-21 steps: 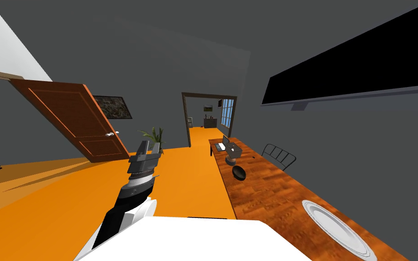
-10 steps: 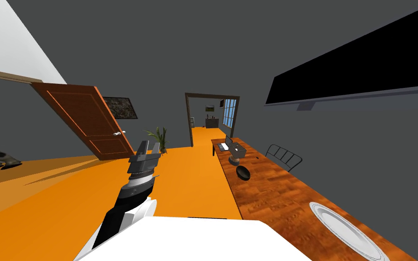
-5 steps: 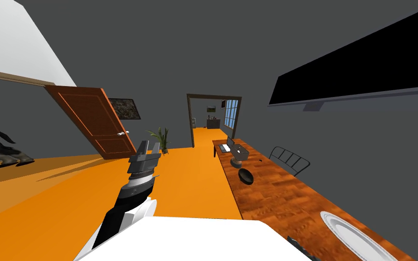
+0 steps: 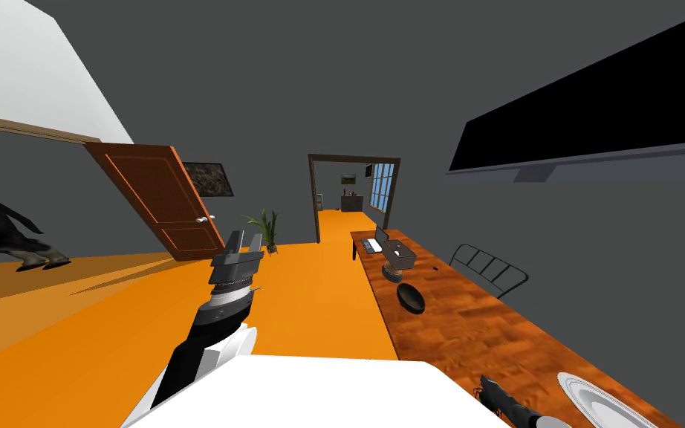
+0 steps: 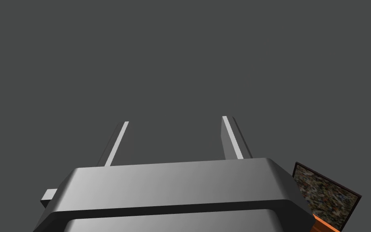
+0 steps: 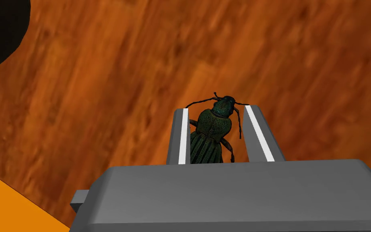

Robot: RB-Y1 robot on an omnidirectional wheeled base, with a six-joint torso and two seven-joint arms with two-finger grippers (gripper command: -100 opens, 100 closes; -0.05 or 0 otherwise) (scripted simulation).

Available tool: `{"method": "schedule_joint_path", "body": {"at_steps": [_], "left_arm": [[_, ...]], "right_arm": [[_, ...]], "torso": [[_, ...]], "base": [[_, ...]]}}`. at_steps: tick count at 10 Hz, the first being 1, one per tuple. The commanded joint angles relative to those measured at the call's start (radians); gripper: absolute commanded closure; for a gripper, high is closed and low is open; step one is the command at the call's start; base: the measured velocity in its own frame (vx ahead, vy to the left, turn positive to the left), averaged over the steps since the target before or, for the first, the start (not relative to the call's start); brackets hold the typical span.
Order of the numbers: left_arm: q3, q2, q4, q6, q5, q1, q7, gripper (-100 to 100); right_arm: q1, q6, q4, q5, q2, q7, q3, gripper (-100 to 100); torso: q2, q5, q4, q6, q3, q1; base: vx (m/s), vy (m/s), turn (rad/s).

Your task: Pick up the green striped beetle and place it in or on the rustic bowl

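Grips a dark green, ridge-backed beetle (image 6: 209, 131) between the narrowed fingers of the right gripper (image 6: 219, 109), head and antennae past the fingertips, rear end hidden behind the gripper body. Hangs above a red-brown wooden table (image 6: 100, 100); contact with it not determinable. Appears in the head view, lower right, as a dark shape cut by the bottom edge, beetle too small to resolve there. Right of centre: black round bowl (image 4: 411, 296), well apart. Lower-right corner: white plate (image 4: 593, 401), cut off. Left of centre: left gripper (image 4: 247, 236), spread, empty.
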Motion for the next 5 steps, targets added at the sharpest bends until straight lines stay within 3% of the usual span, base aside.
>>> {"method": "schedule_joint_path", "body": {"at_steps": [1, 2, 5], "left_arm": [[0.000, 0.000, 0.000, 0.000, 0.000, 0.000, 0.000, 0], [0.000, 0.000, 0.000, 0.000, 0.000, 0.000, 0.000, 0], [0.000, 0.000, 0.000, 0.000, 0.000, 0.000, 0.000, 0]], "right_arm": [[0.013, 0.001, -0.031, 0.011, -0.005, -0.024, 0.004, 100], [0.026, -0.004, -0.066, 0.002, -0.040, -0.054, 0.020, 100], [0.042, -0.003, -0.115, -0.012, -0.087, -0.096, 0.040, 100]], "torso": [[0.000, 0.000, 0.000, 0.000, 0.000, 0.000], [0.001, -0.001, 0.000, 0.001, 0.000, 0.000], [-0.005, -0.001, -0.001, -0.001, -0.003, 0.002]], "base": [[0.094, 0.012, 0.026], [0.156, 0.034, 0.066], [0.172, 0.029, 0.074]]}}
